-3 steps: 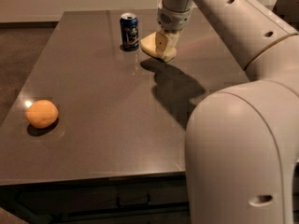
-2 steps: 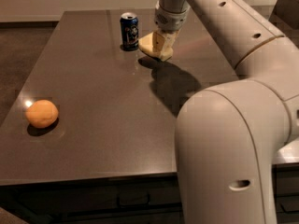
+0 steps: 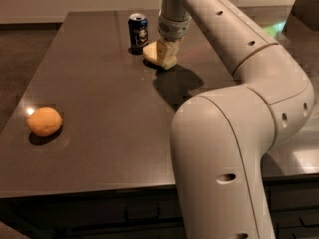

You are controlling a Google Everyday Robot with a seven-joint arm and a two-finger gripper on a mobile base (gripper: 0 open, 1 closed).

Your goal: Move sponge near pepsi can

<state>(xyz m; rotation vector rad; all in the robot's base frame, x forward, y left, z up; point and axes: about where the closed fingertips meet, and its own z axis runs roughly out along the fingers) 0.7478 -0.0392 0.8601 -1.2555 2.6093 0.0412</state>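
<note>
The pale yellow sponge (image 3: 155, 54) sits low at the table's far side, just right of the dark blue pepsi can (image 3: 137, 32), which stands upright. No gap shows between them. My gripper (image 3: 167, 53) comes down from above on the sponge's right part and is opening. I cannot tell whether the sponge's underside touches the table. The arm's large white links fill the right side of the view.
A round orange fruit (image 3: 44, 121) lies near the left front of the dark brown table (image 3: 99, 108). The table's front edge runs along the bottom. The arm's shadow falls on the table in front of the sponge.
My gripper has moved the sponge a little to the left and lower, closer to the pepsi can. The can and the orange have not moved.
</note>
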